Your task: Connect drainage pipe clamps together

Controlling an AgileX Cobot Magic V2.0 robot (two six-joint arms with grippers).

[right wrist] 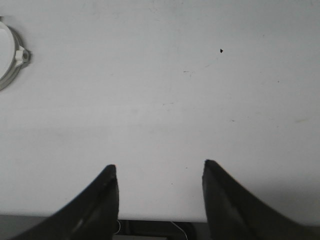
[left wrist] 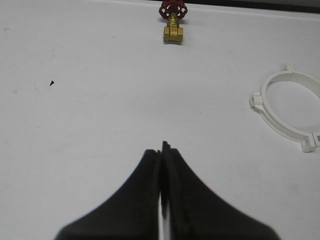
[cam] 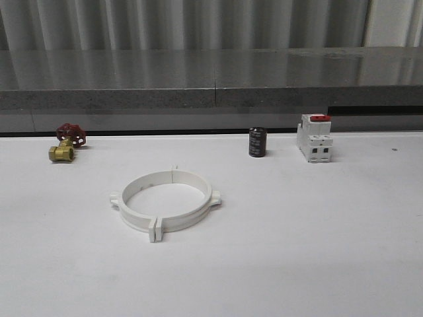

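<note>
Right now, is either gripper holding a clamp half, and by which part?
Neither. The left gripper is shut on nothing, the right gripper open; the drainage pipe clamps lie untouched on the table.

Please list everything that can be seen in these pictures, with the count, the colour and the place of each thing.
drainage pipe clamps: two, white, joined into one ring lying flat at the middle of the table.
valve: one, brass body with a red handwheel, far left of the table.
cylinder: one, dark, standing upright at the back, right of centre.
switch: one, white block with a red top, at the back, just right of the cylinder.
table: one, white, carrying all of these.
ledge: one, grey, behind the table.
left gripper: one, black, fingers closed together, holding nothing.
right gripper: one, black, fingers apart, holding nothing.
</note>
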